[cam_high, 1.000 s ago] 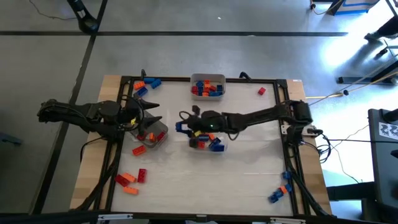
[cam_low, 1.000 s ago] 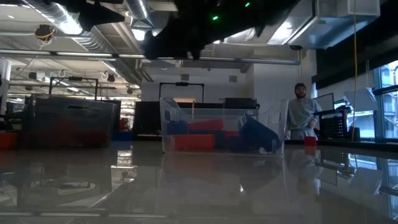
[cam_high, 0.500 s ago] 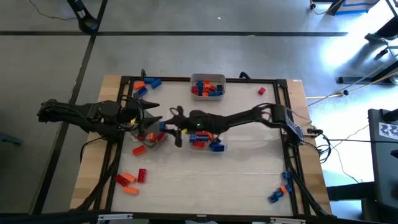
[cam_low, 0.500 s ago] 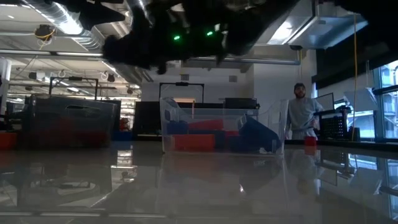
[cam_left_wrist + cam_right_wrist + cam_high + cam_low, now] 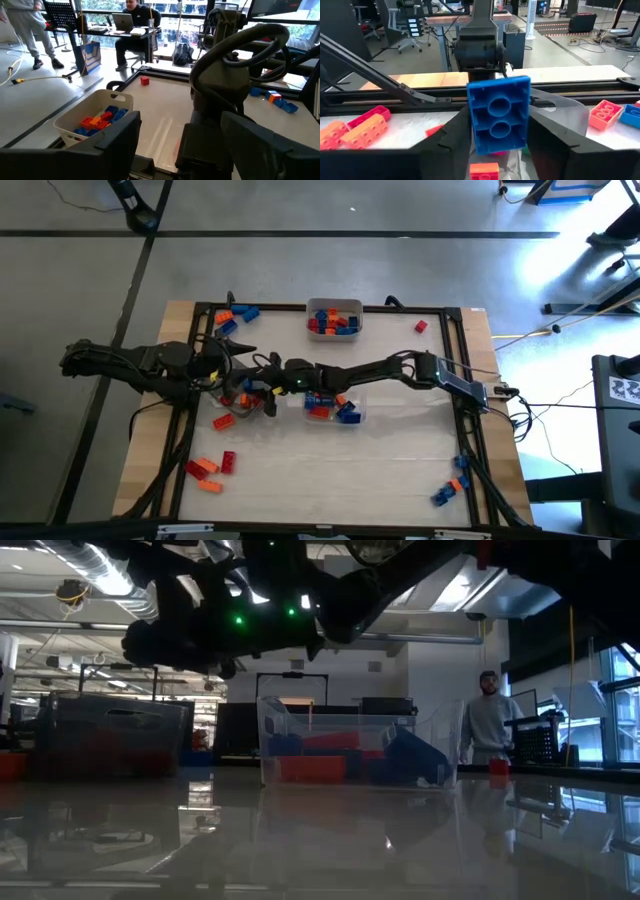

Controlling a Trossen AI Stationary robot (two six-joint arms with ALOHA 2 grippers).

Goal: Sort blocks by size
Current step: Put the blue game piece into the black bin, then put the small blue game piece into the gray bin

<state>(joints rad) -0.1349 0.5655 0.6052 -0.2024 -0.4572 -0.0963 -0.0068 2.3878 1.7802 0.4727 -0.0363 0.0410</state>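
A blue block [image 5: 499, 120], its hollow underside toward the camera, sits between the fingers of my right gripper [image 5: 499, 137]. In the high view that gripper [image 5: 252, 387] hovers over the clear left tray [image 5: 240, 410], which holds a red block [image 5: 485, 171]. The middle tray [image 5: 332, 404] and the far tray [image 5: 333, 318] hold red, orange and blue blocks. Just left of the clear left tray, my left gripper [image 5: 228, 370] stands open with nothing in it; in its wrist view [image 5: 195, 152] the right arm fills the space ahead. My right gripper pinches the blue block by its two long side walls [image 5: 472, 127], one finger on each side. The fingers come nearly level from the table's right side. The block is lifted clear above the left tray, standing on end with a slight tilt.
Loose blocks lie at the far left [image 5: 232, 318], near left [image 5: 210, 465] and near right [image 5: 450, 488]; a single red one [image 5: 420, 326] lies far right. A black frame [image 5: 300, 308] rims the table. A person [image 5: 487, 725] stands in the room beyond.
My right gripper has carried the blue block toward the table's left edge and downward, from over the middle tray to over the left tray, close to my left gripper. The arm has stretched out across the table.
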